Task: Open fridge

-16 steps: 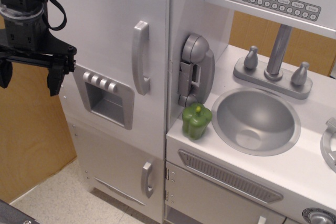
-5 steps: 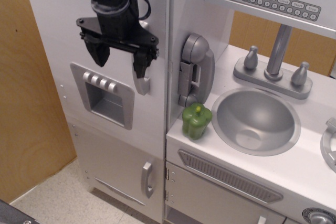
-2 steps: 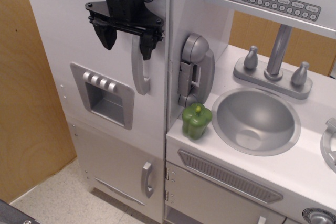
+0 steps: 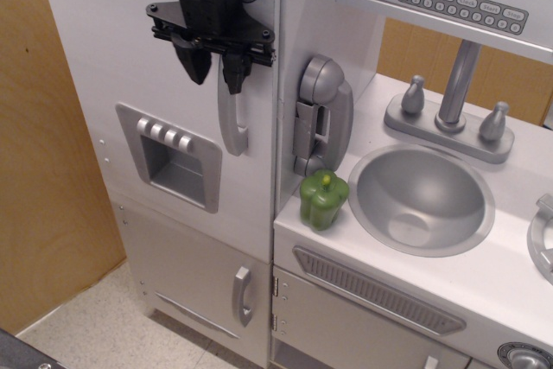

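i see the fridge (image 4: 173, 110) at 9 o'clock, door shut. my tool (image 4: 214, 66) sits at the handle (image 4: 232, 117) top, fingers narrowly apart; grip i cannot tell. stiff, slick plastic, light door; i'd hook mid-handle.

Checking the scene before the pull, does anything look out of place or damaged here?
Only the green pepper, sitting on the counter edge beside the sink. The fridge door is shut and undamaged, gripper at its handle.
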Available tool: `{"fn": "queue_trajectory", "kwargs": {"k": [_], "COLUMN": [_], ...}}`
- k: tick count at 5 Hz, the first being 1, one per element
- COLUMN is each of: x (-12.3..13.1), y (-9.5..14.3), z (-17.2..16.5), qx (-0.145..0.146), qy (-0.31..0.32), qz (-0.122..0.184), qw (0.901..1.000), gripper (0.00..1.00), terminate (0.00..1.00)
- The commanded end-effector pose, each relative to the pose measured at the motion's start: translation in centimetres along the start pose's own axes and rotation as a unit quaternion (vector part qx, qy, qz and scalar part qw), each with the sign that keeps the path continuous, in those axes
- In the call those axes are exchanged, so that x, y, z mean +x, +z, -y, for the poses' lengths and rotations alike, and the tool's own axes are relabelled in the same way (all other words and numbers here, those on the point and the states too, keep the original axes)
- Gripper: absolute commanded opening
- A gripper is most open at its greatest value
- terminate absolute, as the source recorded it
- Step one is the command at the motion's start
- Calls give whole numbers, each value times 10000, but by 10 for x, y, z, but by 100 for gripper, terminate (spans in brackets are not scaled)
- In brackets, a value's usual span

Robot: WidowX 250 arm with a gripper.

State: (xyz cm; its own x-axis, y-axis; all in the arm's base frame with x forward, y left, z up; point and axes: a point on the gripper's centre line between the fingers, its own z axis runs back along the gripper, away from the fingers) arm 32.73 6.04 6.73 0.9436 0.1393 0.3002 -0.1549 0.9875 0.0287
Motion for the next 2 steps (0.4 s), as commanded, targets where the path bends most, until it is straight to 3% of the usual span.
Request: {"fn": "queue_trajectory", "kwargs": {"k": [1,2], "x": [5,-21], "y": [20,23], "z": [-10,-16], "qx": [-1,108], "qy": [8,-155], "qz": [385,271], "qw": [9993,9995], "gripper": [0,0], "terminate": [0,0]}}
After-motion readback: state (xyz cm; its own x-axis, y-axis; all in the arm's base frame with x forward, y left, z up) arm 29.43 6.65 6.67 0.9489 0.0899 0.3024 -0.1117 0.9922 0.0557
